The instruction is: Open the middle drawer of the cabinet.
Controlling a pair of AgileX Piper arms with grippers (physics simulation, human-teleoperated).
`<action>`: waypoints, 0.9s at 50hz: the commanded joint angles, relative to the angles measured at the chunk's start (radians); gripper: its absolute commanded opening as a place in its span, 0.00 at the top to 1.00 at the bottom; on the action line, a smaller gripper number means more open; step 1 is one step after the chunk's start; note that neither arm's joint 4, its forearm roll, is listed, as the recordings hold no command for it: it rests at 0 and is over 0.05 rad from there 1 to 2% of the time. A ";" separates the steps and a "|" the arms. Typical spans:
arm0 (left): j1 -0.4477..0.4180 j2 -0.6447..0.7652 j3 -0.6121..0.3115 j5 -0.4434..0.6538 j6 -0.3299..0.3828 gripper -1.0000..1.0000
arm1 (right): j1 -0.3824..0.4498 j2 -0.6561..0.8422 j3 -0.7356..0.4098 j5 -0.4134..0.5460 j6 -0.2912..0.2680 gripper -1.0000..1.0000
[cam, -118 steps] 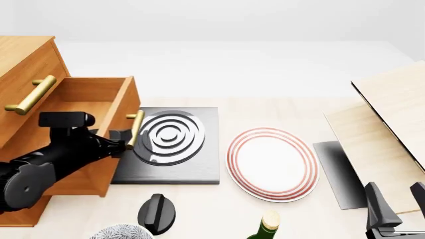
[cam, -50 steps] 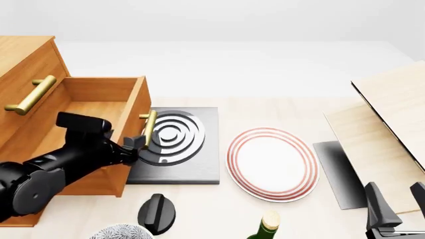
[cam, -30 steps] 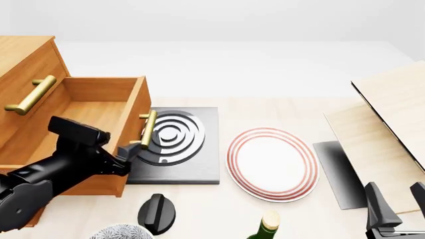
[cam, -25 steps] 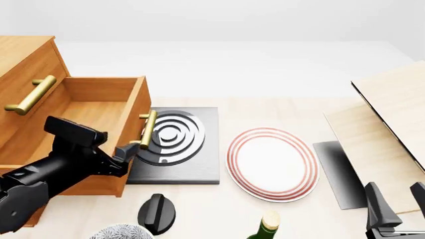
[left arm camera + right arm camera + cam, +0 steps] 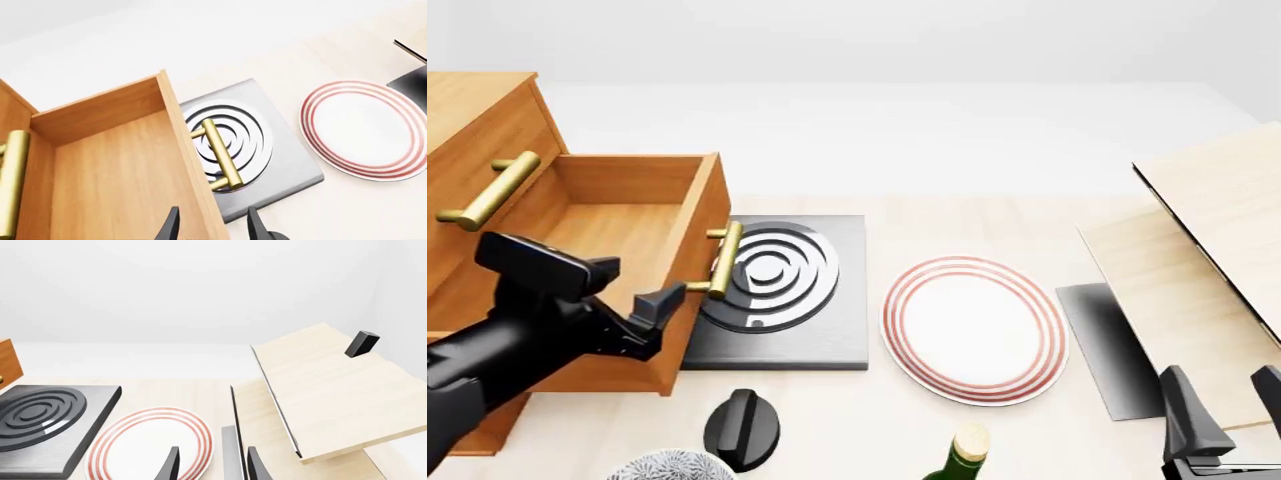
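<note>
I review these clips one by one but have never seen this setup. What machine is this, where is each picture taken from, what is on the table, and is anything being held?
These are simulator renders of two robot arms at a table. The front view looks down from behind them; the other two come from cameras behind each gripper.

The left gripper is open, just off the middle drawer, which stands pulled out of the cabinet; its brass handle is free. The right gripper waits open at the near right.

Also there: a stove plate, a red-rimmed plate, pale boards, a bottle top and a black knob. Nothing is held.
</note>
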 commanded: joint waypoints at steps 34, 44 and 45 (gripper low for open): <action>-0.036 -0.141 0.052 0.005 0.095 0.00 | 0.000 0.000 0.000 0.000 0.000 0.00; -0.037 -0.174 0.048 0.026 0.105 0.00 | 0.000 0.000 0.000 0.000 0.000 0.00; -0.037 -0.176 0.048 0.027 0.105 0.00 | 0.000 0.000 0.000 0.000 0.000 0.00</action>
